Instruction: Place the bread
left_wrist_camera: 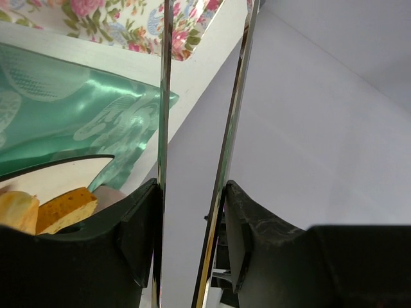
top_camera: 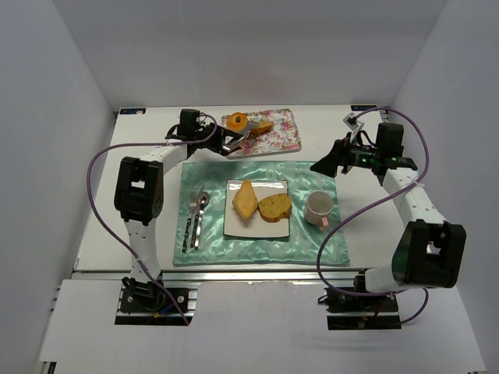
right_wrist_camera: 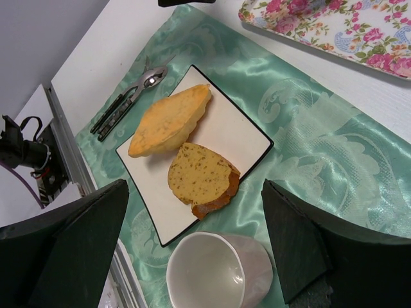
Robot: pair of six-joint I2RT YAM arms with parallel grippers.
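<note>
From above, the left gripper (top_camera: 240, 140) sits at the near left corner of the floral tray (top_camera: 284, 139), close beside a third bread slice (top_camera: 261, 126) that lies on the tray next to an orange bun (top_camera: 235, 121). A pale bread wedge (top_camera: 245, 200) and a brown bread slice (top_camera: 274, 207) lie side by side on the white square plate (top_camera: 234, 226), on the green placemat (top_camera: 312, 175). The cup (top_camera: 320, 208) stands right of the plate, the fork (top_camera: 189, 220) and spoon (top_camera: 200, 216) left of it. The right gripper (top_camera: 331, 162) hangs over the mat's far right corner

On the left wrist, the thin metal arms of the tongs held by the left gripper stand a little apart, nothing between them where they show; their tips run out of frame

On the right wrist, the right gripper (right_wrist_camera: 192, 192) is spread wide and holds nothing, above the pale bread wedge (right_wrist_camera: 170, 120), brown bread slice (right_wrist_camera: 200, 176) and cup (right_wrist_camera: 218, 273)
</note>
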